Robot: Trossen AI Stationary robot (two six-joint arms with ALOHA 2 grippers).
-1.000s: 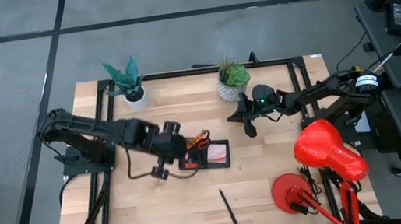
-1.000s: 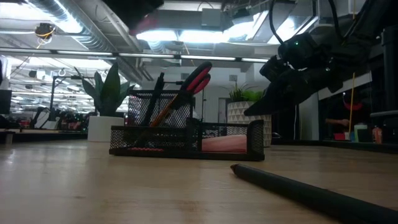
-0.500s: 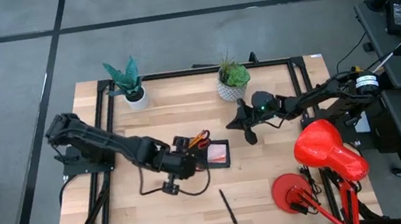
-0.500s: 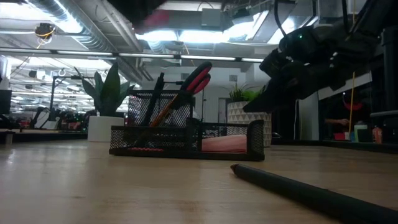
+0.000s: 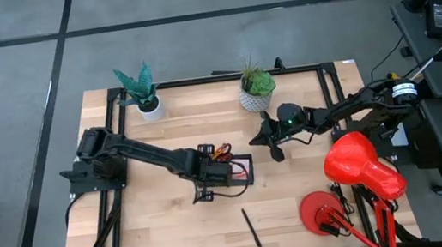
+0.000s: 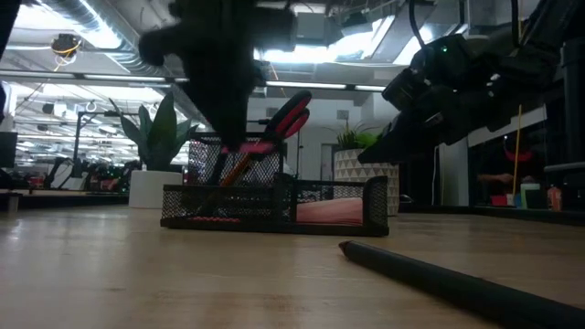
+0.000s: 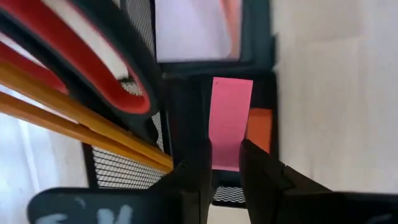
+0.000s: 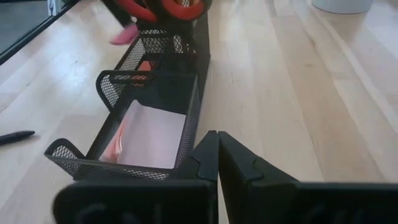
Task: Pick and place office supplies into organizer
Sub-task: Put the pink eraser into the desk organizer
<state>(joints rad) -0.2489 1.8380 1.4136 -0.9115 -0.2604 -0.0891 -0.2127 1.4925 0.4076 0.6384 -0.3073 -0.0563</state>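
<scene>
Above the black mesh organizer (image 5: 229, 171), the left tool (image 7: 225, 177) pinches a flat pink eraser (image 7: 230, 121).

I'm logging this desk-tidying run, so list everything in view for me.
organizer: one, black mesh, mid-table
scissors: one pair, red handles, standing in the organizer
pencils: at least two, orange, in the organizer beside the scissors
sticky notes: one block, pink, in the organizer's end compartment
orange eraser: one, in the small compartment
pink eraser: one, between the left fingers over that compartment
pen: one, dark, lying on the table in front of the organizer
potted plants: two, white pots, back edge
lamp: one, red, right front corner
table: one, light wood
left gripper: over the organizer
right gripper: shut, just right of the organizer
</scene>
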